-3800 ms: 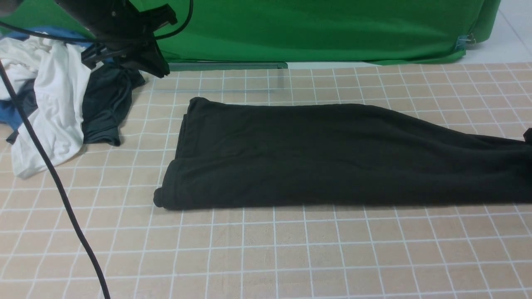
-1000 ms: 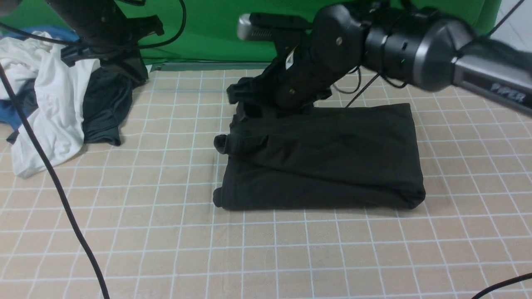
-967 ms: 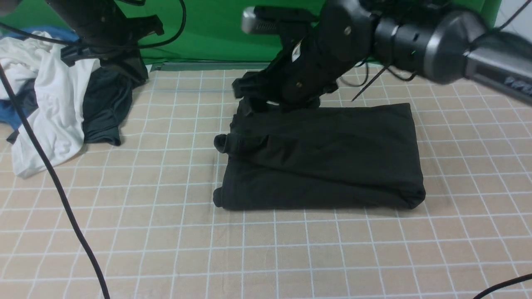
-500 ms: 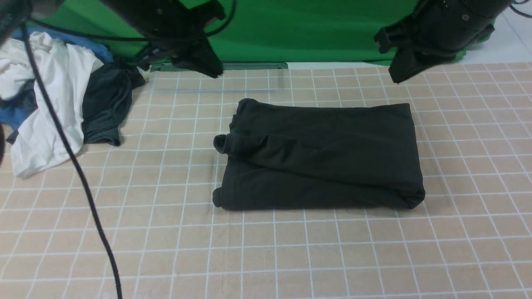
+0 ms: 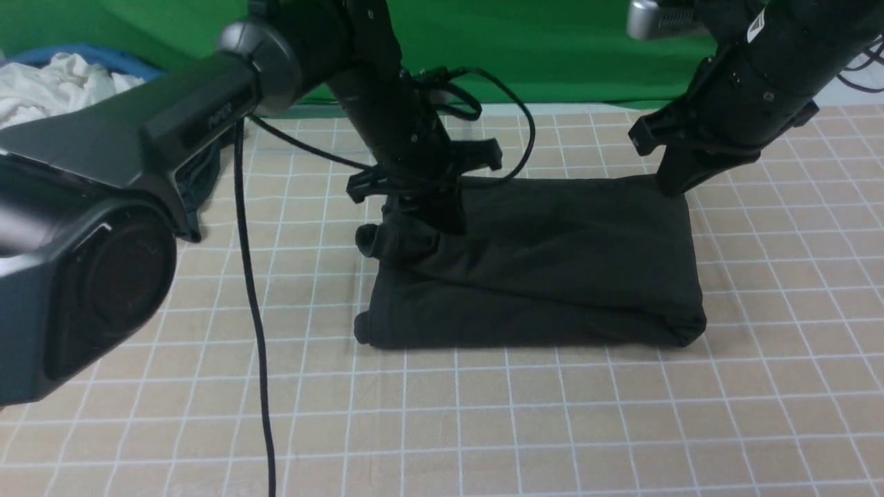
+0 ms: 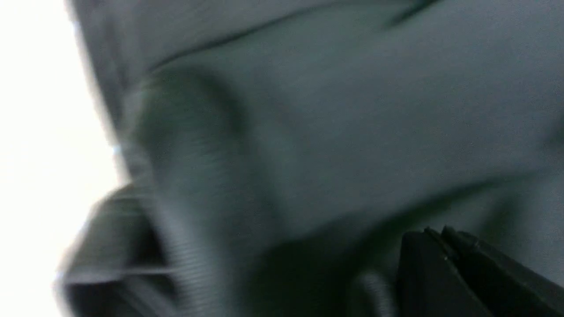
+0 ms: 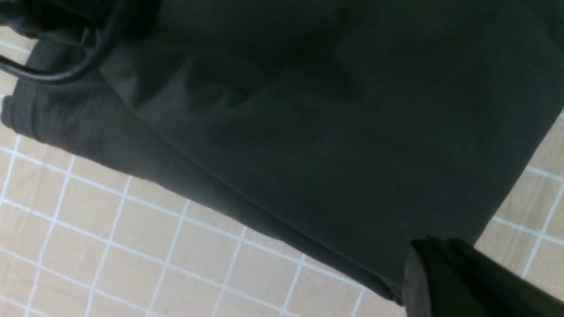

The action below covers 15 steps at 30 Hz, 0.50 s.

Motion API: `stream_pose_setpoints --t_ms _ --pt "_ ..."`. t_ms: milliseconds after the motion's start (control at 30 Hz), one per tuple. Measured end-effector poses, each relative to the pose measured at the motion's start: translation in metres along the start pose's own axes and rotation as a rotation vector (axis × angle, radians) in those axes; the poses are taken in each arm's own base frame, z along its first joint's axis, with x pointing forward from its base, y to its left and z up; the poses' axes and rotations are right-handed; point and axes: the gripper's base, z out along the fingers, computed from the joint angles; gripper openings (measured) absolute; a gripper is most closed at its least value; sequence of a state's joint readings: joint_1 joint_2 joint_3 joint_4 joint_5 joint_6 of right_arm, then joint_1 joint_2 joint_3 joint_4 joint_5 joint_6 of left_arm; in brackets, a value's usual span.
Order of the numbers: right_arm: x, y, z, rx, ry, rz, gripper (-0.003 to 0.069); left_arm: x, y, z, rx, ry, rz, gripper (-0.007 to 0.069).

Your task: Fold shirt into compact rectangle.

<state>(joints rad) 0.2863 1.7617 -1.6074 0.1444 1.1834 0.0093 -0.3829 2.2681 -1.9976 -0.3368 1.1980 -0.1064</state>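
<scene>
The black shirt [image 5: 545,262] lies folded into a thick rectangle in the middle of the table, with a rolled lump at its left edge. My left gripper [image 5: 447,219] is shut, its tips above the shirt's far left part beside that lump. In the left wrist view the closed fingertips [image 6: 438,233] hover over blurred dark shirt fabric [image 6: 330,110]. My right gripper [image 5: 671,186] is shut at the shirt's far right corner. The right wrist view shows its closed tips [image 7: 429,244] at the shirt's edge [image 7: 308,132]. No fabric shows between either pair of fingers.
A white garment [image 5: 48,83] and a dark garment [image 5: 207,166] lie at the back left, mostly hidden by my left arm. A black cable [image 5: 252,310] hangs across the grid-patterned table cloth [image 5: 483,428]. A green backdrop [image 5: 552,41] closes the far side.
Both arms were raised at the back half a second ago. The left has come down over the shirt's far left part, the right is held above its far right corner.
</scene>
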Motion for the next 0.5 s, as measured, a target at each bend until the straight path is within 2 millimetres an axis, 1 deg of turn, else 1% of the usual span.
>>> stream_pose_setpoints --t_ms 67,133,167,233,333,400,467,500 --pt "0.002 -0.002 -0.001 0.012 0.021 -0.011 0.0025 0.008 0.01 0.011 -0.048 0.048 -0.004 0.0016" --pt "0.005 -0.003 -0.004 0.027 0.025 -0.016 0.0025 0.022 0.021 0.02 -0.089 0.111 -0.022 0.0016" --pt "0.006 -0.004 -0.006 0.03 0.025 -0.018 0.0025 0.026 0.025 0.023 -0.096 0.127 -0.03 0.0016" --pt "0.009 -0.004 -0.008 0.037 0.024 -0.028 0.0025 0.035 0.03 0.021 -0.103 0.146 -0.05 0.0016" --pt "0.015 -0.005 -0.006 0.039 0.041 -0.027 0.0025 0.04 0.037 0.001 -0.109 0.131 -0.076 0.0016" --pt "0.02 -0.006 0.001 0.041 0.068 -0.024 0.0025 0.038 0.039 -0.017 -0.107 0.09 -0.086 0.0016" --pt "0.025 -0.008 0.011 0.044 0.095 -0.02 0.0025 0.034 0.043 -0.042 -0.103 0.027 -0.097 0.0016" --pt "0.026 -0.008 0.012 0.045 0.097 -0.02 0.0025 0.034 0.045 -0.045 -0.103 0.019 -0.101 0.0016"
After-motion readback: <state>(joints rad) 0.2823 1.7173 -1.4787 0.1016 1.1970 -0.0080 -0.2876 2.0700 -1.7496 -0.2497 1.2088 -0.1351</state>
